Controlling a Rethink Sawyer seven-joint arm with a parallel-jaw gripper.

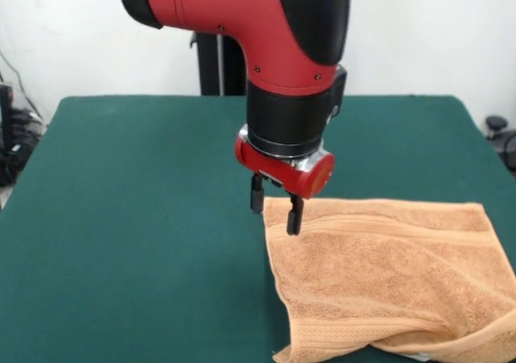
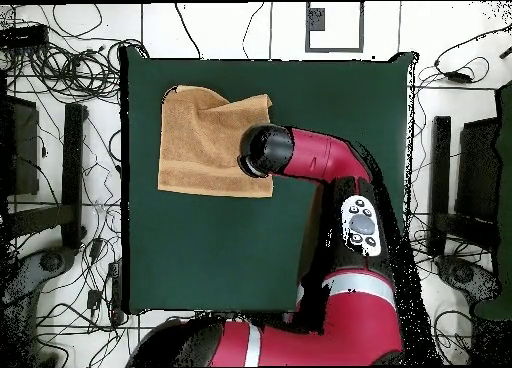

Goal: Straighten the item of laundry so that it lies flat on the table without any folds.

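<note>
We record the towel (image 1: pixel 387 278) lying in the lower right of the front view, on the dark green table (image 1: pixel 129 218). Its far edge is straight with a woven band running along it. The near part is rumpled: a raised fold runs across the lower right corner, and the lower left corner curls under. A small white patch shows at its bottom edge.

The gripper (image 1: pixel 276 211) hangs below the red and black arm (image 1: pixel 266 40) at frame centre, over the towel's upper left corner. We see two dark fingers (image 1: pixel 295 215) with a wide gap between them; one tip overlaps the towel's corner, the other sits just off its edge. They do not pinch the cloth.

In the overhead view the towel (image 2: pixel 205 144) sits in the upper left of the table (image 2: pixel 330 114), with a crease near its top edge. The arm's wrist (image 2: pixel 268 150) covers its right edge and hides the gripper.
</note>
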